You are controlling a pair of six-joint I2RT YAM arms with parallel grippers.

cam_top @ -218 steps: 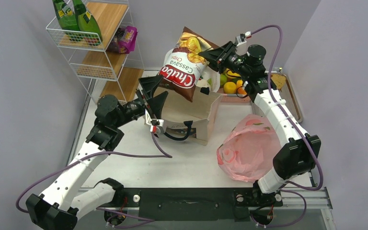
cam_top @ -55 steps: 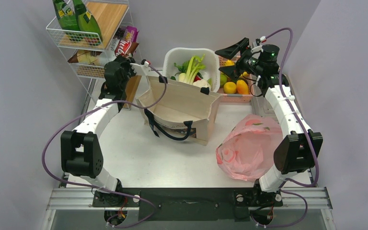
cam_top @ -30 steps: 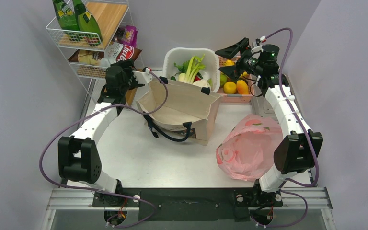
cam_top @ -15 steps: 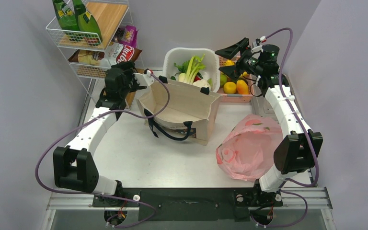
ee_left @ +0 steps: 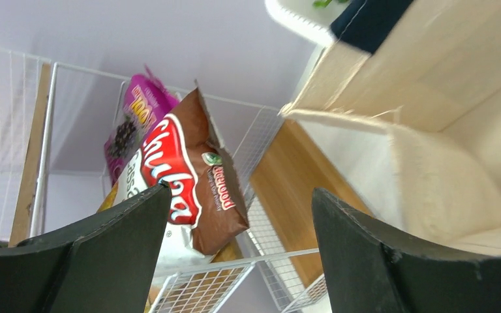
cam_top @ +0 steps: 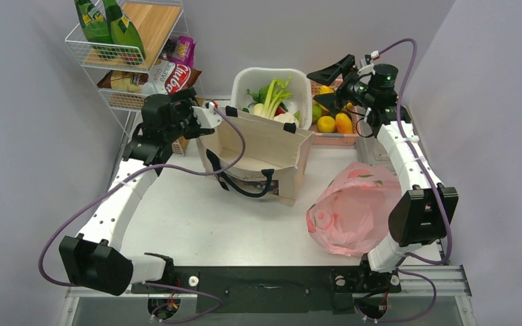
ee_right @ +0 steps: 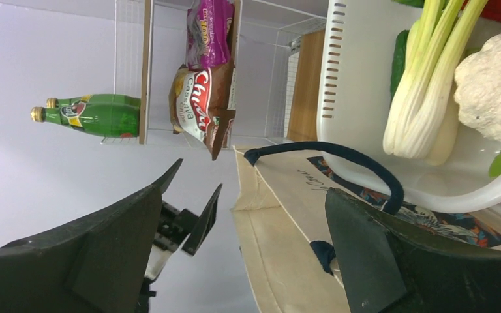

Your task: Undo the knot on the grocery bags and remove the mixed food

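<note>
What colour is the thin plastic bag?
The plastic bag is pink, best seen in the top external view.

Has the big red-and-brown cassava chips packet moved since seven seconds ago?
Yes. The chips packet was over the beige canvas tote; now it lies leftward on the middle shelf of the white wire rack, near the purple snack packet.

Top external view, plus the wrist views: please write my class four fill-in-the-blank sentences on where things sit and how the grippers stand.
The two green bottles sit on the wire rack's ____ shelf.
The pink plastic bag lies to the ____ of the canvas tote.
The leafy stalk lies in a basket coloured ____.
The left gripper and right gripper hold nothing; both are ____.
Missing words: top; right; white; open.
</note>
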